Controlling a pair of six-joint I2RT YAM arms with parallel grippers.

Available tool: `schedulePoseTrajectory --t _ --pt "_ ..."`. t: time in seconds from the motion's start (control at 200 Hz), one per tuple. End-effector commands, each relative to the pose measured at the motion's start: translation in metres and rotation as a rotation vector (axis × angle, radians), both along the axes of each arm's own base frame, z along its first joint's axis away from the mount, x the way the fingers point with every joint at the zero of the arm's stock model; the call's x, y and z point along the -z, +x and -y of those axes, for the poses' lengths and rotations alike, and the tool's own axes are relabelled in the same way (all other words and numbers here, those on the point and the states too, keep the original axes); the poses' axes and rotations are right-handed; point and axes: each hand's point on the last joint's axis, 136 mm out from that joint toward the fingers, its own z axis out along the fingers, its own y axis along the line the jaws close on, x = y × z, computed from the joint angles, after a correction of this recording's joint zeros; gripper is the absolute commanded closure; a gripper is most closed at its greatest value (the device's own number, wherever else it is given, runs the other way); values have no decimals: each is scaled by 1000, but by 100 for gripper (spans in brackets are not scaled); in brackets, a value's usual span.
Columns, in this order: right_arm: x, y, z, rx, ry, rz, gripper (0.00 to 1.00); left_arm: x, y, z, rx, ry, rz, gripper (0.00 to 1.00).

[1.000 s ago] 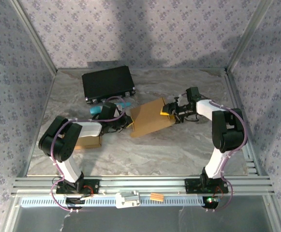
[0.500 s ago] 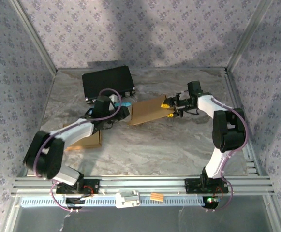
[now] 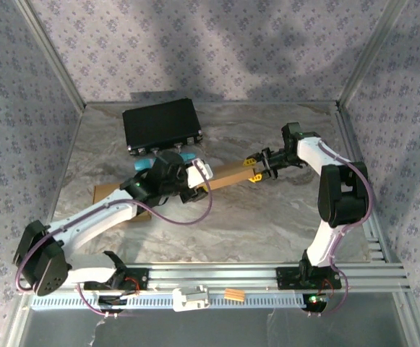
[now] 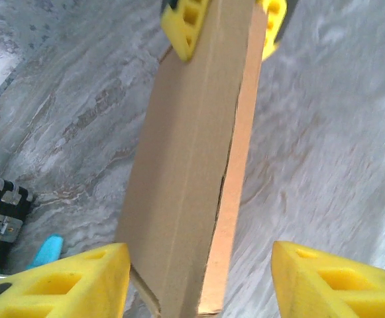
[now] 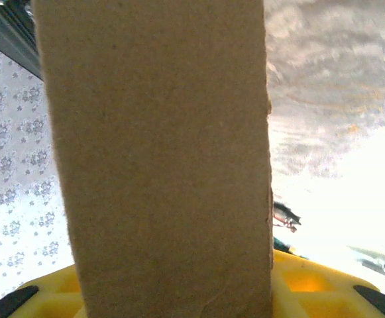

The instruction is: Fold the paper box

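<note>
1. Work piece. The paper box (image 3: 228, 175) is opened out and sits at the centre of the top view as a narrow tan strip, clear of the marbled surface (image 3: 267, 217). In the left wrist view the paper box (image 4: 192, 165) runs from the bottom centre to the top of the frame, one broad face and one narrow side showing. In the right wrist view the paper box (image 5: 159, 152) blocks the middle of the frame.

2. Surroundings. A black case (image 3: 160, 124) lies in the upper left of the surface, well apart from the box. A blue object (image 3: 144, 164) lies just below the case. A flat cardboard sheet (image 3: 107, 194) lies left of centre, partly under my left arm.

3. Arm pose. My left arm reaches from the lower left of the frame diagonally up to the centre, low over the sheet. My right arm rises at the lower right, bends at the right edge and doubles back leftwards to the centre.

4. Tool state.
- My left tool (image 4: 199, 260) stands with its jaws spread. The near end of the box lies between them, just beside one yellow finger (image 4: 79, 278) and apart from the other. I cannot tell whether it touches.
- My right tool (image 3: 253, 168) is clamped on the far end of the box, one yellow finger on each face.
</note>
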Motion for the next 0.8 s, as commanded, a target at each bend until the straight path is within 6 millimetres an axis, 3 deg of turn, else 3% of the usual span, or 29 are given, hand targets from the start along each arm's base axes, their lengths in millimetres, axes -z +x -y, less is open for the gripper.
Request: schedulePoseTrajectory --t 0.0,0.065,0.58,0.73,0.795 --pt "-12 -18 1 21 22 -127 60 6 0 0 115 153 118 39" --pt "-12 -22 1 20 19 -139 60 11 1 3 131 177 119 35" --pt "-8 -43 -7 25 51 -262 61 37 4 21 188 226 119 33" --pt "-9 -49 -11 11 47 -279 60 43 4 20 179 250 114 35" --pt "0 -61 -11 14 45 -329 56 42 2 18 179 255 110 38"
